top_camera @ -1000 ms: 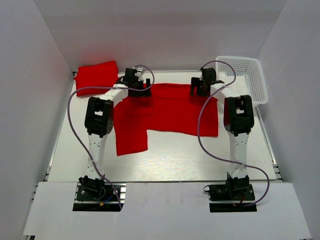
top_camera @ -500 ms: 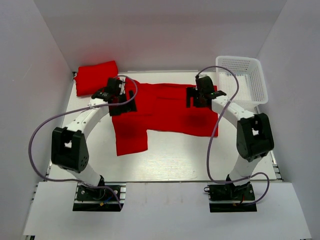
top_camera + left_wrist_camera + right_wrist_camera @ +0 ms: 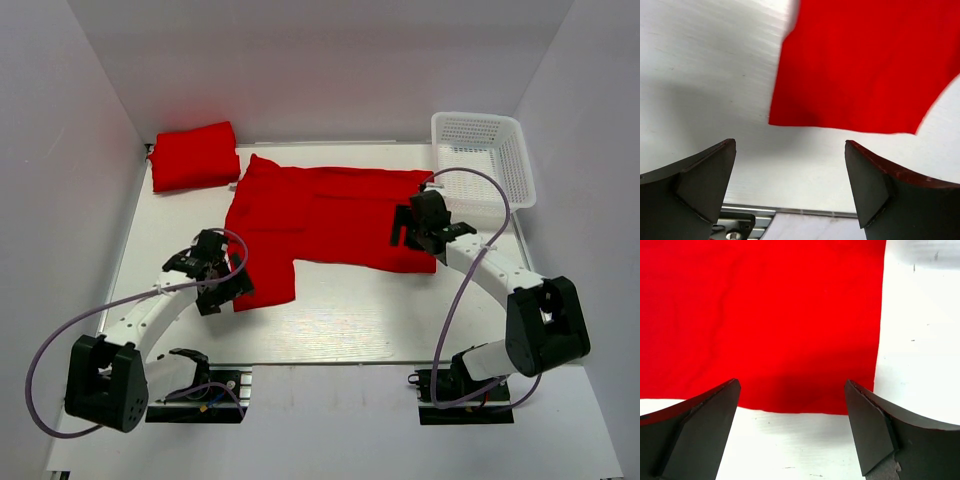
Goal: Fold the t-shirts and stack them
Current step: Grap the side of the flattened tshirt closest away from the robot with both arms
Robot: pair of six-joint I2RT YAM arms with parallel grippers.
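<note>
Spread t-shirt [image 3: 330, 215]: flat on the middle of the counter [image 3: 350, 310], with one flap reaching toward the near left. Outline much as half a second ago.
Folded t-shirt [image 3: 195, 156]: far-left corner, unmoved.
Left tool [image 3: 218, 283]: fingers apart, empty. Drawn back from the shirt's far-left shoulder to just beside the flap's near hem.
Right tool [image 3: 418, 222]: fingers apart, empty. Moved from the far edge to over the near-right hem. Possibly clear of the cloth, but contact is unclear.
Basket [image 3: 483, 150]: white lattice, far right, unchanged.
</note>
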